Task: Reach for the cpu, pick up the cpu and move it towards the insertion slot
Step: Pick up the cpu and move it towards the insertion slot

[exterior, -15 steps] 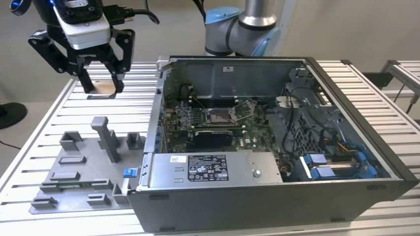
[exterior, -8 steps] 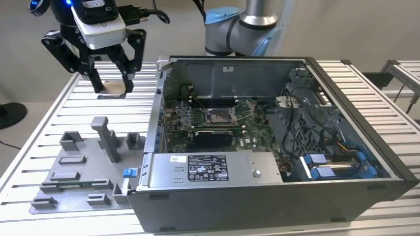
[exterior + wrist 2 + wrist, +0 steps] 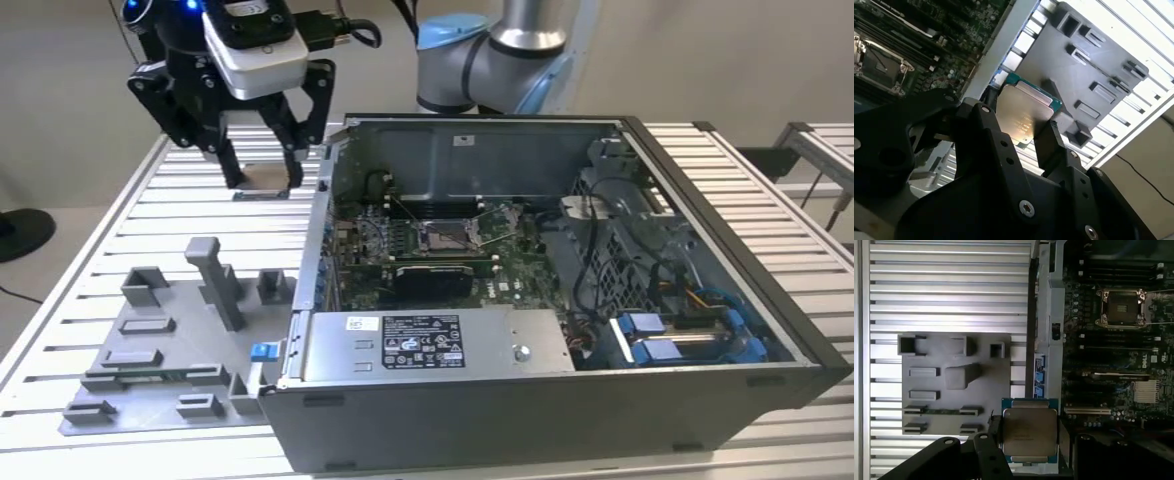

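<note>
Clearly the pickup is done. In the exterior view the gripper hangs above the table near its far edge, outside the computer case. Its fingers pinch the cpu, and the insertion slot lies well apart, inside the case.

In the second wrist view the cpu sits flat between both fingers.

In the first wrist view the slot shows open and unobstructed.

I judge the carry is in hand. It calls for clearing the case wall with the chip level.
</note>
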`<state>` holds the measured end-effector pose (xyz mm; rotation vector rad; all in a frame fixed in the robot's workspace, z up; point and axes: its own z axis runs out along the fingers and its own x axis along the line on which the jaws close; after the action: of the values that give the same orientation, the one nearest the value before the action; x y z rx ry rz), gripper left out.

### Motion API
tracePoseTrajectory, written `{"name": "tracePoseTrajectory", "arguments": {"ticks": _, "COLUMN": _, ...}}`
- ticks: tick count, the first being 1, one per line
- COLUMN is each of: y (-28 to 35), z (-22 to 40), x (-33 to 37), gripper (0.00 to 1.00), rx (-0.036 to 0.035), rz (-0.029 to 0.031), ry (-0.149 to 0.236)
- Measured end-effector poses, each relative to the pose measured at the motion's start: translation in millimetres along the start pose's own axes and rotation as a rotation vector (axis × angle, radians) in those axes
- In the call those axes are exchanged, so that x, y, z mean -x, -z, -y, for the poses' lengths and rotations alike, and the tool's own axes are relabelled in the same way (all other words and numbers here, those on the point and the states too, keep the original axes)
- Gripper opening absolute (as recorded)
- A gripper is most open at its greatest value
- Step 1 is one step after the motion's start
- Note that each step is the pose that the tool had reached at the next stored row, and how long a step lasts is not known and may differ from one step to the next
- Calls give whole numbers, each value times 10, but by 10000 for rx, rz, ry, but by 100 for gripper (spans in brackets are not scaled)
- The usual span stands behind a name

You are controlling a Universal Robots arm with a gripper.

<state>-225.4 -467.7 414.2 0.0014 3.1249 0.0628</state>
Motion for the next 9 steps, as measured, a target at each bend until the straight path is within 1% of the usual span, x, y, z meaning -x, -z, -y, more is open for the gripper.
{"name": "tracePoseTrajectory", "arguments": {"ticks": 9, "y": -7, "z": 0, "x": 411, "gripper": 0, "rx": 0, "rz": -1, "ry": 0}}
